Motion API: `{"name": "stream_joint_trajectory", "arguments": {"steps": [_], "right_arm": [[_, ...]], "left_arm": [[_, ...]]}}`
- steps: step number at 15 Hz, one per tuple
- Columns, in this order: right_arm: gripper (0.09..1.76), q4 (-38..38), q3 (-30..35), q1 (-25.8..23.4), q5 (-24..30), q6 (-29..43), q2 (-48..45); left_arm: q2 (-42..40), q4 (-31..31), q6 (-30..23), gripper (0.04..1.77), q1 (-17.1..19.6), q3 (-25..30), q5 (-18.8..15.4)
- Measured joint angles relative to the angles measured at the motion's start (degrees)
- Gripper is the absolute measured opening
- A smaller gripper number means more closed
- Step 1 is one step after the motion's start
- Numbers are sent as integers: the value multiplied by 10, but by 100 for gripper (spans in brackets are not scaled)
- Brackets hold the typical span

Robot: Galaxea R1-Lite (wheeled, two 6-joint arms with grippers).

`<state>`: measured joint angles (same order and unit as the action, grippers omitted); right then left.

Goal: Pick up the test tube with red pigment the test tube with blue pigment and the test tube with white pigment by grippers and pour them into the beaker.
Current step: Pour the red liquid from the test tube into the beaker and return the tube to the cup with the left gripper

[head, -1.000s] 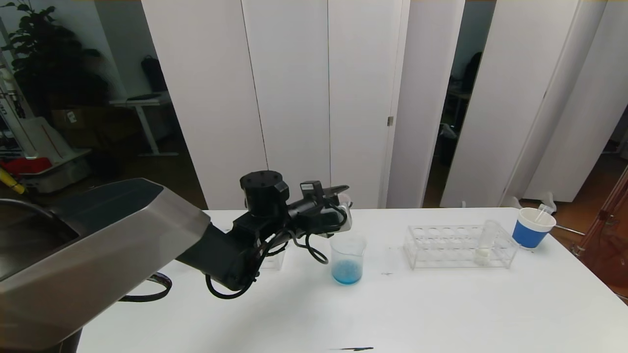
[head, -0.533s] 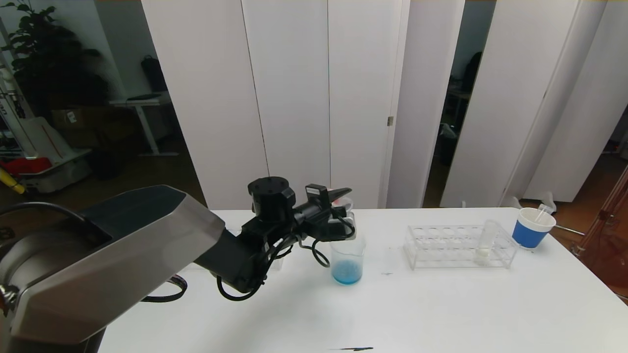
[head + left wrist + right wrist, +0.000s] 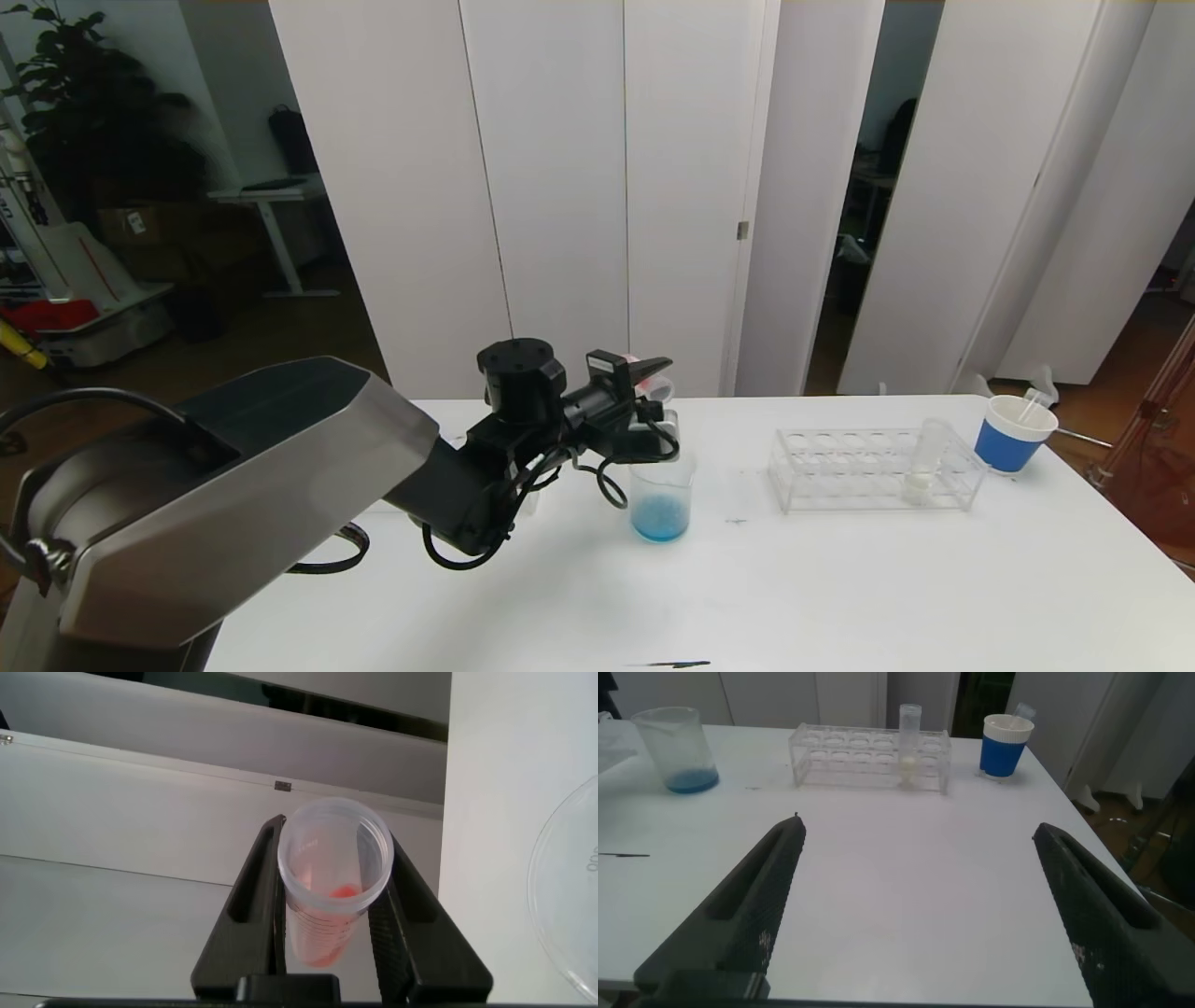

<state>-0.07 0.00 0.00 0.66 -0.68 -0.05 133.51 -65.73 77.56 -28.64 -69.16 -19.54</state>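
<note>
red-pigment tube [image 3: 329, 891] | clamped in left pincer [image 3: 329, 917] | above beaker [image 3: 661, 499]

Red tube [image 3: 332, 891] base hidden between left tool [image 3: 329, 901] fingers; beaker [image 3: 565, 896] cut by edge.

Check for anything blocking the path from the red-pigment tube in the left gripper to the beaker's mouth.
Nothing visible blocks it. The left gripper holds the red-pigment tube just above the beaker, whose rim is open.
</note>
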Motion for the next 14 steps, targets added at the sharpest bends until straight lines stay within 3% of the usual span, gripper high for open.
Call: {"name": "stream_joint_trajectory", "arguments": {"steps": [6,14], "right_arm": [[175,0,0,0,0,0,0],[175,0,0,0,0,0,0]], "left_arm": [[8,-13,14,58,7,-10,-31],[16,-36,43,58,12,-19,-32]]}}
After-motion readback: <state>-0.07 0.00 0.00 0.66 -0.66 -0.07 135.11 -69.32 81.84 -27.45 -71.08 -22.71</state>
